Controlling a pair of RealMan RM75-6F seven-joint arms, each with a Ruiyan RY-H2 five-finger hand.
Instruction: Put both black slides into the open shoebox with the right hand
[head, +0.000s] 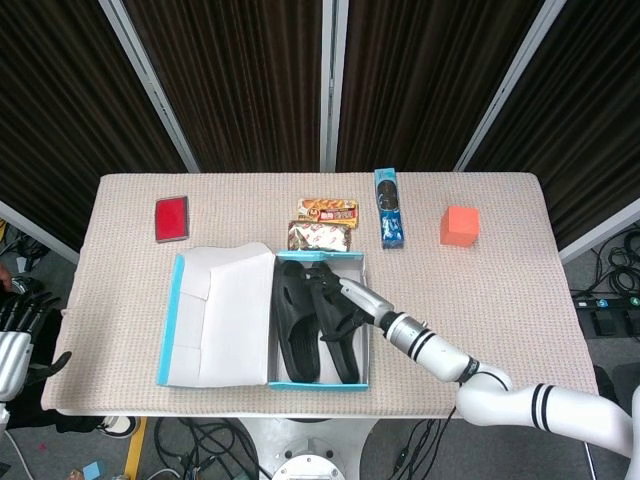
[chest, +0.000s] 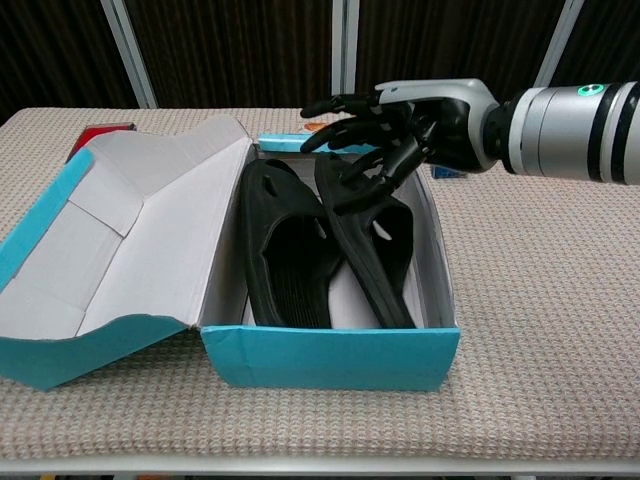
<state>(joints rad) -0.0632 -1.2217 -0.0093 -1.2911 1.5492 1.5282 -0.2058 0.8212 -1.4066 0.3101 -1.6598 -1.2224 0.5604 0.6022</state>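
The open teal shoebox (head: 362, 330) (chest: 330, 355) stands near the table's front edge, its lid (head: 215, 315) (chest: 120, 240) folded out to the left. Both black slides lie inside it side by side: the left slide (head: 293, 325) (chest: 285, 255) flat, the right slide (head: 338, 340) (chest: 378, 255) tilted against the left one. My right hand (head: 335, 296) (chest: 390, 130) reaches over the far end of the box with spread fingers (chest: 345, 110), which touch the far end of the right slide. My left hand (head: 15, 335) hangs open off the table's left edge.
Behind the box lie two snack packets (head: 330, 210) (head: 318, 236) and a blue biscuit pack (head: 389, 208). An orange block (head: 459, 226) sits at the back right, and a flat red item (head: 172, 217) (chest: 98, 131) at the back left.
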